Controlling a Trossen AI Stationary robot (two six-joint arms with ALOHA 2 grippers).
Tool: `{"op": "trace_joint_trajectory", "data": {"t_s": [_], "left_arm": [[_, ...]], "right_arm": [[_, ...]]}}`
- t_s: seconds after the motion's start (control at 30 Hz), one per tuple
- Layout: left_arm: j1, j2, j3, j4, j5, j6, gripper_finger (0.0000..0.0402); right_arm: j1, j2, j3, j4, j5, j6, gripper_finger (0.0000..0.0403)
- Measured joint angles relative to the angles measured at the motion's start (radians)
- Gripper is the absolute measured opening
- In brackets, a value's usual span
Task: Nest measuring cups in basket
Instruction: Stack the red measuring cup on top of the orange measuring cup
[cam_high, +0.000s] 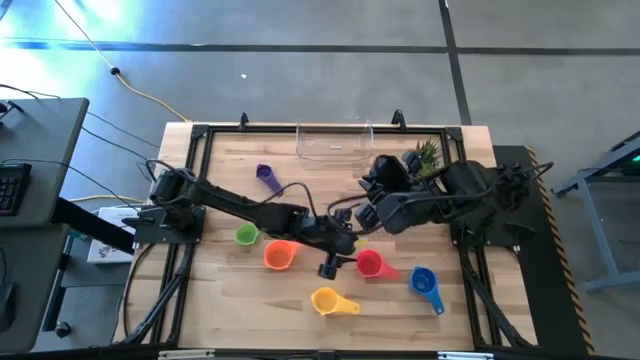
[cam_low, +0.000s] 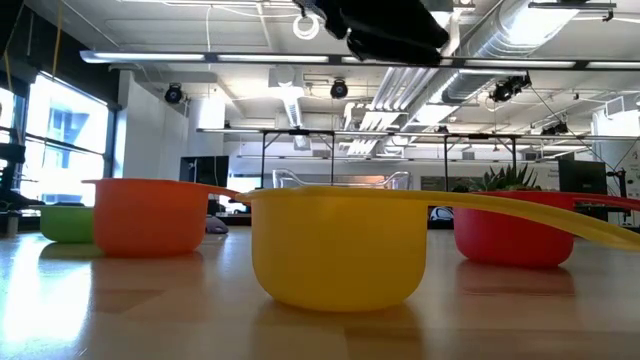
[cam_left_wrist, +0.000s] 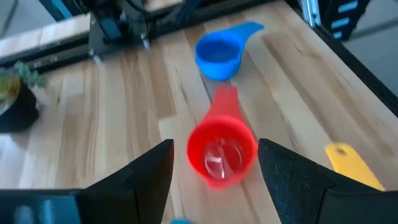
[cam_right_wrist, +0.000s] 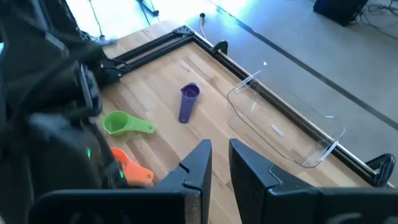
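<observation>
My left gripper (cam_high: 335, 264) hangs open well above the table's middle. Its fingers (cam_left_wrist: 155, 171) are still well above the red cup (cam_left_wrist: 222, 152) without touching it; the cup rests on its base, handle pointing away. Beyond it sit the blue cup (cam_left_wrist: 217, 56) and the yellow cup (cam_high: 330, 300). The orange cup (cam_high: 279, 255), green cup (cam_high: 246, 235) and purple cup (cam_high: 268, 178) lie to the left. A teal sliver (cam_left_wrist: 180, 220) shows under the left gripper. The clear basket (cam_high: 335, 142) stands at the far edge. My right gripper (cam_right_wrist: 221, 155) is raised, shut and holding nothing.
A small potted plant (cam_high: 428, 155) stands to the right of the basket, close to my right arm. Black frame rails (cam_high: 200, 130) border the wooden tabletop. Bare wood lies between the purple cup and the basket (cam_right_wrist: 280, 127).
</observation>
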Motion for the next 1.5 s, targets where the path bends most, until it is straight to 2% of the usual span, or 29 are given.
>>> {"op": "trace_joint_trajectory", "data": {"t_s": [0.2,0.67,1.2,1.5], "left_arm": [[-0.007,0.055,-0.001,0.032,0.000,0.048,0.0223],[-0.044,0.146,0.001,0.118,-0.015,0.368,0.0223],[-0.041,0.192,0.000,0.132,-0.024,0.393,0.0222],[-0.045,0.227,0.001,0.125,-0.027,0.477,0.0222]], "right_arm": [[-0.026,0.000,-0.002,-0.007,-0.030,0.000,0.0048],[-0.027,0.000,-0.004,-0.009,-0.052,0.008,0.0048],[-0.027,0.000,-0.004,-0.013,-0.051,0.009,0.0048],[-0.027,0.000,-0.004,-0.013,-0.051,0.011,0.0048]]}}
